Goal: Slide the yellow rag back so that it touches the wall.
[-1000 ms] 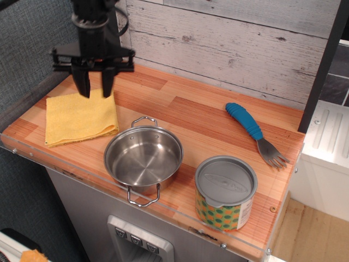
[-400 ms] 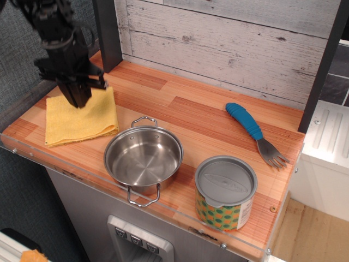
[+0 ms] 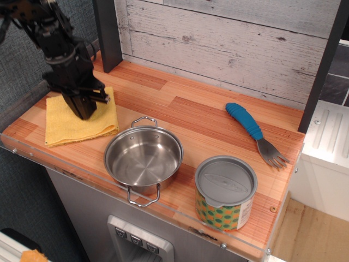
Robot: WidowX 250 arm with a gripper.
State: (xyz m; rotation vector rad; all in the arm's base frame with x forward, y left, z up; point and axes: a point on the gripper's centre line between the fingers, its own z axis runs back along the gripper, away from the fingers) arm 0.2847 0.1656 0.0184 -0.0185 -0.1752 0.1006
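Note:
The yellow rag (image 3: 71,121) lies flat at the front left of the wooden counter, apart from the whitewashed plank wall (image 3: 229,43) behind it. My gripper (image 3: 87,112) reaches in from the upper left and points down at the rag's middle back part. Its dark fingers look closed together, with the tips on or just above the cloth. I cannot see whether any cloth is pinched. The arm hides part of the rag's back edge.
A steel pot (image 3: 143,157) stands just right of the rag at the front. A lidded patterned can (image 3: 226,192) stands at the front right. A blue-handled spork (image 3: 252,131) lies at the right. A dark post (image 3: 108,34) stands at the back left corner, with a grey fabric panel (image 3: 22,65) on the left.
My gripper swung from above the rag's back edge to the left, turned, closed its fingers and came down onto the rag. The rag has not moved.

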